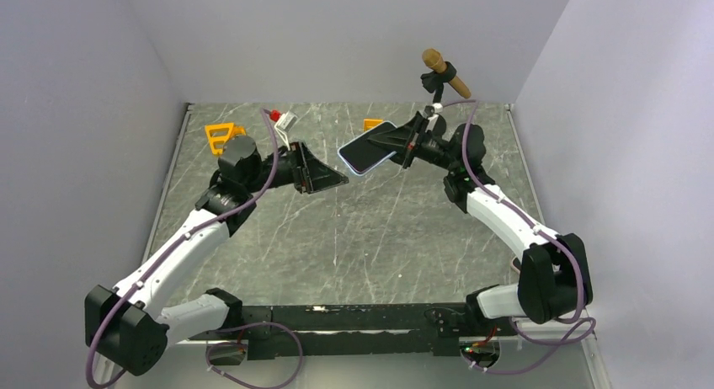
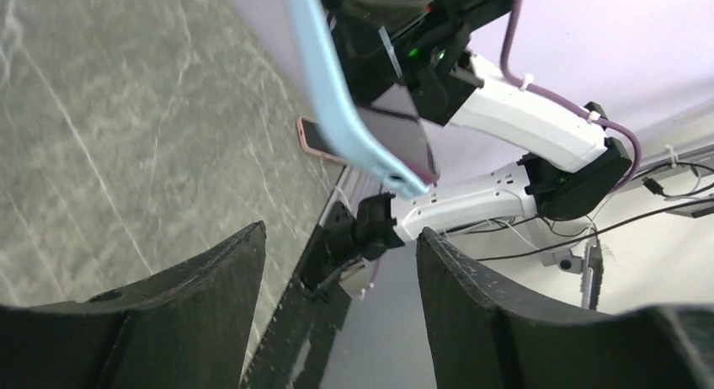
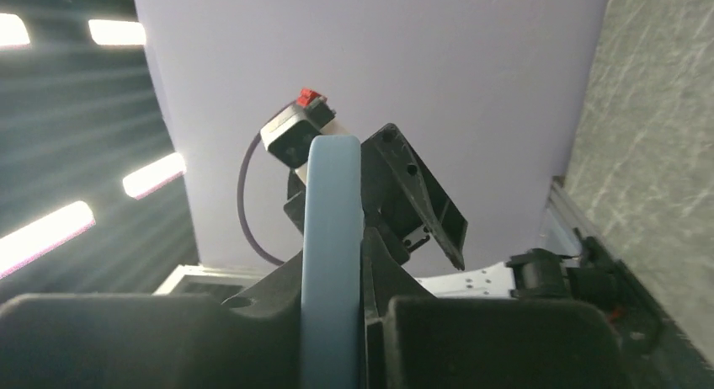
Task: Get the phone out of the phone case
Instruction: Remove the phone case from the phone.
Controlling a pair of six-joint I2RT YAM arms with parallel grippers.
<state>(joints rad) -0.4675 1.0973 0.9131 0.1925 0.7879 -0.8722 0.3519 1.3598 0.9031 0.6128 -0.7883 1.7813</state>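
Your right tool (image 1: 397,147) is clamped on the phone case (image 1: 357,164), phone (image 1: 370,146) apparently seated inside, above the surface (image 1: 379,237). Your left tool (image 1: 337,180), fingers apart, faces it. Extraction is not yet done.

an orange frame (image 1: 221,136), a small orange piece (image 1: 371,124) and a pink slab (image 2: 316,139) lie on the marbled table (image 1: 354,237).

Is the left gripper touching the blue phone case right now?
Apart. The left wrist view shows the left gripper open, with a clear gap between its fingertips and the phone case.
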